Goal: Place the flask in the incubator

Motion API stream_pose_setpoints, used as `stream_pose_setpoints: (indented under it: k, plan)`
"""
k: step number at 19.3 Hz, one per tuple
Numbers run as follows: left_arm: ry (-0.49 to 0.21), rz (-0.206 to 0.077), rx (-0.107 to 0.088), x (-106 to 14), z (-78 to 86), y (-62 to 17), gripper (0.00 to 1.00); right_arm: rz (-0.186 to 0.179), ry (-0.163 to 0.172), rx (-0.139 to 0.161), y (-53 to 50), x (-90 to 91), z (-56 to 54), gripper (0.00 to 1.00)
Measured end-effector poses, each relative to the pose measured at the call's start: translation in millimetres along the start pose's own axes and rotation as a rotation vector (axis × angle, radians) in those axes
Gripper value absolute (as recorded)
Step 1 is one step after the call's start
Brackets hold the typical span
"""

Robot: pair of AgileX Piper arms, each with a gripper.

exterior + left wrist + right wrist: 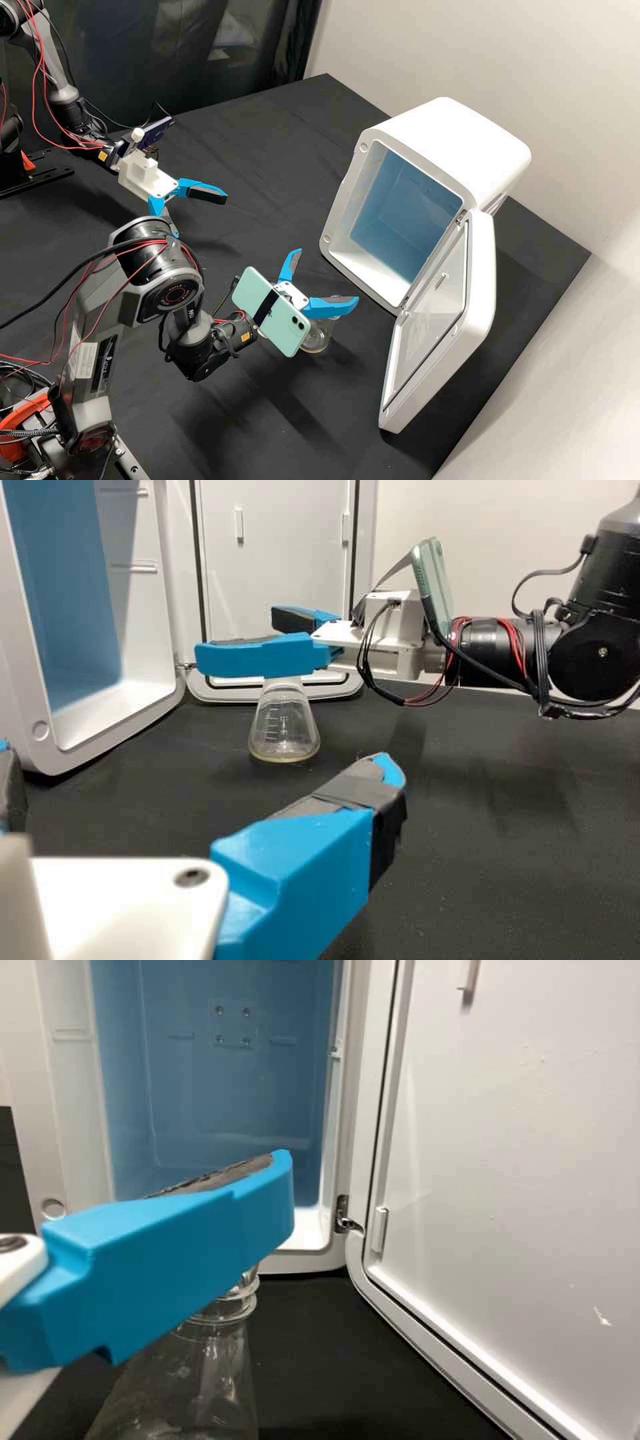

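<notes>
Flask was stood upright before open incubator, door swung wide. Right gripper was held spread over flask neck; left gripper, spread, farther from incubator.

The dark grey right arm stands at the near left, its wrist stretched level toward the right; its white right pincer, with two bright blue fingers, is spread wide. Farther back, the dark grey left arm angles down, and its white, blue-fingered left pincer gapes too, pointing right.
</notes>
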Motion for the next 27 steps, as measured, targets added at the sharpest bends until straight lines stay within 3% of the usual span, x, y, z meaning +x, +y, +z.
stream_pose_setpoints:
  k: [8, 17, 19, 22, 25, 27]
  plan:
    - [-0.005, -0.002, 0.001, 0.4, 1.3, -0.4, 1.00, 0.026, 0.034, 0.070, 10.8, -16.3, -10.8, 1.00]
    - [-0.007, 0.001, 0.001, 0.3, 1.8, 0.1, 1.00, 0.022, 0.040, 0.061, 13.9, -21.7, -13.9, 1.00]
    - [-0.008, 0.001, 0.001, 0.5, 2.3, 0.0, 1.00, 0.027, 0.023, 0.063, 18.0, -28.5, -13.8, 1.00]
    - [-0.012, 0.000, 0.001, 0.7, 3.2, -0.2, 1.00, 0.057, 0.026, 0.056, 25.3, -37.3, -16.9, 1.00]
    - [-0.014, -0.001, 0.002, 0.9, 3.8, -0.4, 1.00, 0.090, 0.054, 0.040, 33.8, -41.1, -21.6, 1.00]
    - [-0.014, -0.001, 0.002, 0.9, 3.8, -0.4, 1.00, 0.129, 0.048, 0.042, 42.3, -44.4, -20.0, 1.00]
